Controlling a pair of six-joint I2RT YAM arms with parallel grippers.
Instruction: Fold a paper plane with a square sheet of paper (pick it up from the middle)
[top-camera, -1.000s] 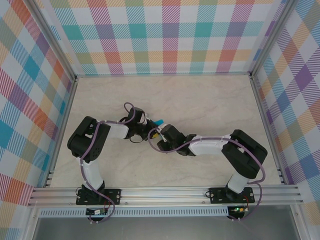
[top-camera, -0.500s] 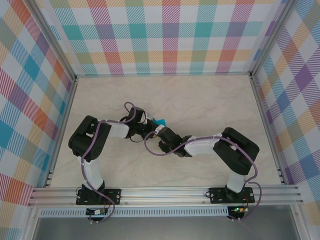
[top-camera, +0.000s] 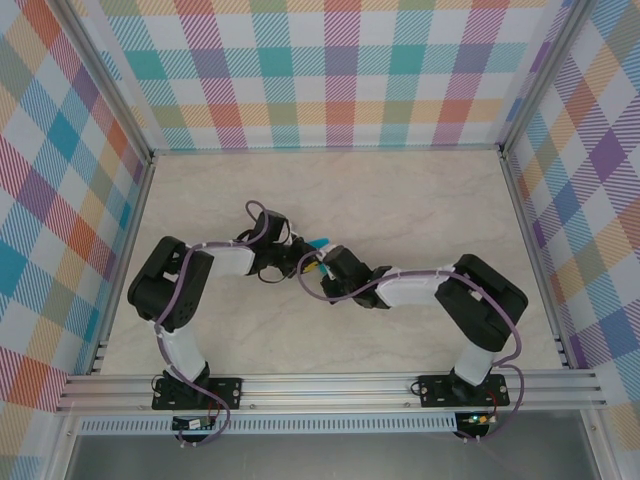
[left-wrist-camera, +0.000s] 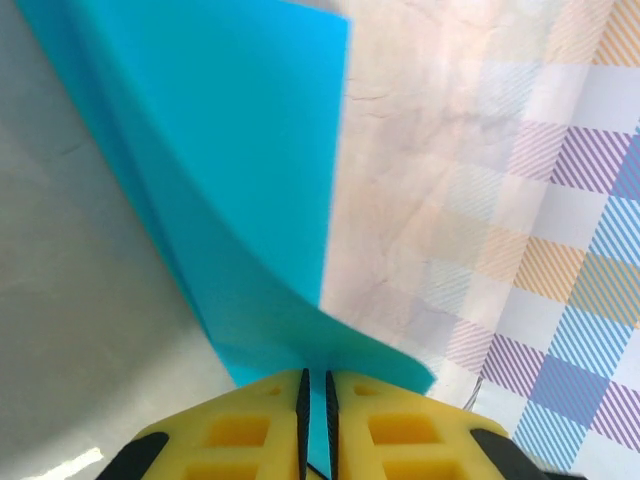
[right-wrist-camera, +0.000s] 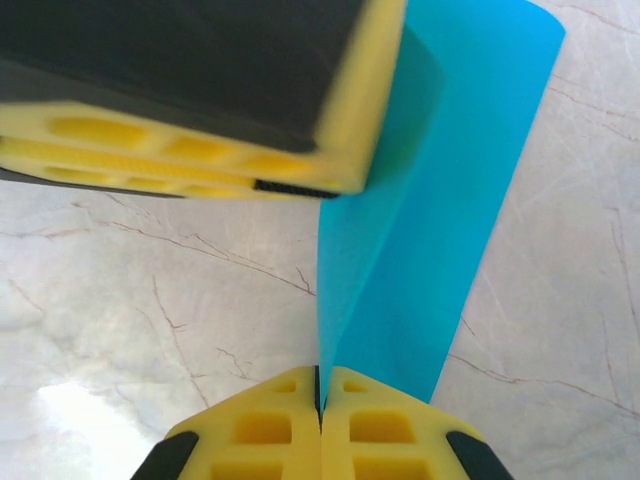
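Two grippers are at one sheet: I have the left gripper (left-wrist-camera: 315, 385) part open at the square sheet of paper (left-wrist-camera: 230, 180), the teal strip running straight through the slit between its yellow pads (left-wrist-camera: 240, 430). The right gripper (right-wrist-camera: 320, 385) is closed tight on another edge of the same sheet, its jaws meeting with only paper between them. Held from one side over the middle of the table (top-camera: 420, 210), the sheet bows in a soft curve instead of lying flat, which I judge prepares a crease between the grippers. The paper is thin, smooth, matte and evenly teal-blue, with straight cut edges; the pads are ribbed, cellular yellow blocks; the tabletop is pale and marble-veined.
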